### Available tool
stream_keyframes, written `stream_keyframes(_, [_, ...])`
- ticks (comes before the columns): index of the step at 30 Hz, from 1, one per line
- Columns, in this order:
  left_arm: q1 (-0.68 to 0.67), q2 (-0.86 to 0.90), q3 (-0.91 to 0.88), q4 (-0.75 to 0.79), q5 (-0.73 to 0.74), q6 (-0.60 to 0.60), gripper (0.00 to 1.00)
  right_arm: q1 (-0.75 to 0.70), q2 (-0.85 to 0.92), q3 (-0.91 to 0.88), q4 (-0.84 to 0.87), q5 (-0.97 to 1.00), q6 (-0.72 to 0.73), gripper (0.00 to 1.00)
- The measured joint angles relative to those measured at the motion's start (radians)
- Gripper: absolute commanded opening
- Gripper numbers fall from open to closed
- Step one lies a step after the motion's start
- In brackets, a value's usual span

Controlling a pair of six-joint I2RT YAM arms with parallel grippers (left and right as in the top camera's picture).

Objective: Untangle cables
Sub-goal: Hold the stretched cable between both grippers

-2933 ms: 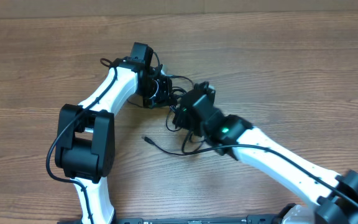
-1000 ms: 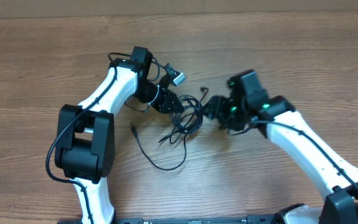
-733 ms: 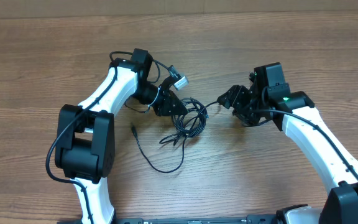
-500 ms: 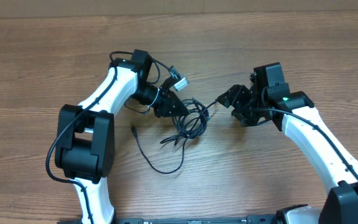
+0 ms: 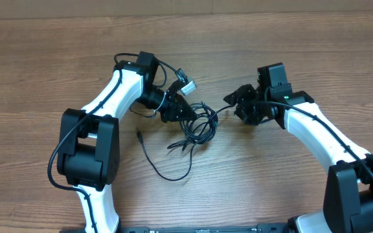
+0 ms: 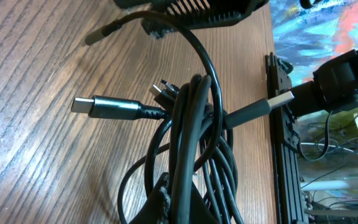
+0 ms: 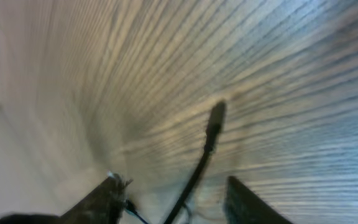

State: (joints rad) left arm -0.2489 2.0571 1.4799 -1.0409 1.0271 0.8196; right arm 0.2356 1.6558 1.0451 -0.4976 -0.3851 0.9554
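The cables (image 5: 198,127) lie as a black tangle at mid-table, with one loose end (image 5: 139,136) trailing to the near left. My left gripper (image 5: 180,110) is shut on the tangle's left side. In the left wrist view the gripper (image 6: 180,183) pinches a thick strand of the cable bundle (image 6: 197,118), beside a dark plug (image 6: 98,106) and a light-tipped plug (image 6: 279,99). My right gripper (image 5: 236,105) stands open at the tangle's right. A single strand (image 7: 191,177) with a plug end (image 7: 215,118) runs between its fingers (image 7: 104,199), apart from both.
A light-coloured camera is mounted on the left wrist. The left arm's large black joint (image 5: 88,147) stands at the near left. The wooden table (image 5: 37,65) has a pale wall along its far edge.
My right gripper has pulled away to the right of the tangle and drifted slightly to the far side, its jaws narrowing around one strand. The left gripper keeps its hold, having moved up and across.
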Motion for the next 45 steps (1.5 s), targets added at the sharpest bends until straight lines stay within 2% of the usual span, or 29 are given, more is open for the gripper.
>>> stream_keyframes(1, [0.000, 0.000, 0.000, 0.000, 0.002, 0.000, 0.04, 0.000, 0.000, 0.000, 0.007, 0.000, 0.009, 0.32])
stream_keyframes(3, [0.000, 0.000, 0.000, 0.000, 0.002, 0.000, 0.04, 0.000, 0.000, 0.000, 0.006, 0.002, 0.014, 0.30])
stream_keyframes(16, [0.000, 0.000, 0.000, 0.000, 0.025, 0.000, 0.04, 0.018, 0.000, 0.000, -0.005, 0.037, 0.013, 0.29])
stream_keyframes(19, [0.000, 0.000, 0.000, 0.000, 0.029, 0.000, 0.04, 0.027, 0.000, 0.000, -0.003, 0.038, 0.011, 0.19])
stream_keyframes(22, [0.000, 0.000, 0.000, 0.000, 0.029, 0.000, 0.04, 0.027, 0.000, 0.000, -0.003, 0.044, 0.010, 0.04])
stream_keyframes(36, [0.000, 0.000, 0.000, 0.000, 0.032, 0.000, 0.04, 0.027, -0.007, 0.000, -0.011, 0.047, -0.074, 0.04])
stream_keyframes(38, [0.000, 0.000, 0.000, 0.000, 0.032, 0.000, 0.04, 0.027, -0.016, 0.000, -0.013, 0.040, -0.080, 0.07])
stream_keyframes(39, [0.000, 0.000, 0.000, 0.000, 0.032, 0.000, 0.04, 0.027, -0.020, 0.000, -0.018, 0.036, -0.081, 0.21])
stream_keyframes(42, [0.000, 0.000, 0.000, 0.000, 0.033, 0.000, 0.04, 0.027, -0.024, 0.000, -0.043, 0.025, -0.086, 0.41])
stream_keyframes(45, [0.000, 0.000, 0.000, 0.000, 0.035, 0.000, 0.04, 0.027, -0.024, 0.000, -0.069, 0.022, -0.090, 0.47])
